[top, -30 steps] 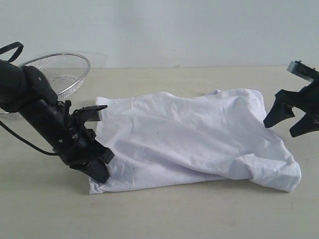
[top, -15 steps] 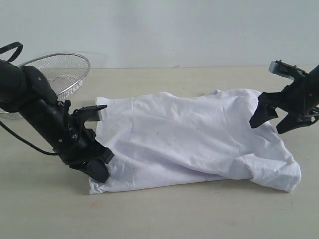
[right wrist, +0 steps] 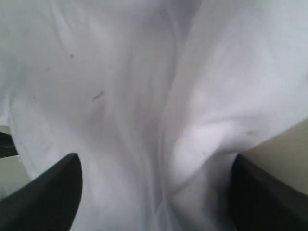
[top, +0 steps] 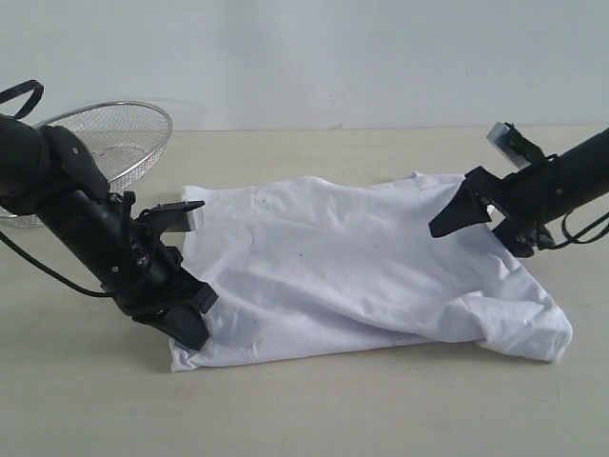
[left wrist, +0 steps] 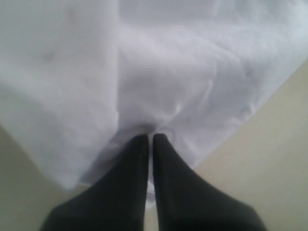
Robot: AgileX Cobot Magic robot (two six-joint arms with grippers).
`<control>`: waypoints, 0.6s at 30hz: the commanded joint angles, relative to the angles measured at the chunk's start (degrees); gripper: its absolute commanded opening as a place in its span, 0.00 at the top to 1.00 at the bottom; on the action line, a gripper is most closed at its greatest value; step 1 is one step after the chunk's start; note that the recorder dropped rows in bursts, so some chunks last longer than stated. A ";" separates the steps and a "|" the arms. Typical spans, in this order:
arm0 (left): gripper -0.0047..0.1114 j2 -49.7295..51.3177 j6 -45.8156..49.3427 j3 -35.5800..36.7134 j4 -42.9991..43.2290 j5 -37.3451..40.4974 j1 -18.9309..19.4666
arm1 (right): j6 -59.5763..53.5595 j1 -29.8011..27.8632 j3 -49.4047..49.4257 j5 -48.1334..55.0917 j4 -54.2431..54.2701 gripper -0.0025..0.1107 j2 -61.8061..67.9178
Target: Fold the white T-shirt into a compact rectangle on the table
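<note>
1. The white T-shirt (top: 362, 267) lies spread across the middle of the tabletop (top: 333, 409) in a rough oblong, longer from side to side, and creased all over.
2. At its right end the cloth bunches into a rounded lump at the near corner.
3. The left pincer (top: 190, 333) sits at the near left corner of the shirt, with its arm sloping down to it from the far left.
4. In the left wrist view this pincer (left wrist: 150, 137) is closed, its two dark fingers (left wrist: 168, 183) almost pressed together. A thin sliver of the shirt's (left wrist: 168, 72) edge is nipped between them, and bare tabletop (left wrist: 269, 144) shows beside that corner.
5. The right pincer (top: 481, 238) is spread wide over the far right part of the shirt. One finger points toward the shirt's middle and the other is near its right edge.
6. In the right wrist view this pincer (right wrist: 155, 161) holds nothing. Its fingers (right wrist: 48, 192) stand on either side of a raised fold of the shirt (right wrist: 144, 72), with a patch of tabletop (right wrist: 288, 139) beyond. I cannot tell whether the fingertips touch the cloth.
7. A wire basket (top: 124, 133) stands on the far left of the tabletop, behind the left arm and apart from the shirt.
</note>
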 commanded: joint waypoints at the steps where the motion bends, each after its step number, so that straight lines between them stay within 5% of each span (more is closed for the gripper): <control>1: 0.92 0.18 0.40 -0.41 -0.20 0.23 -0.16 | -3.29 3.03 0.95 -4.66 -2.61 0.38 4.74; 6: 0.92 0.18 0.40 -0.41 -0.20 0.23 -0.16 | -2.37 3.95 0.85 -10.61 -2.48 0.98 5.60; 18: 0.92 0.18 3.22 -3.03 -3.73 0.72 -3.17 | -1.97 -5.62 0.85 -13.09 -7.85 0.98 2.10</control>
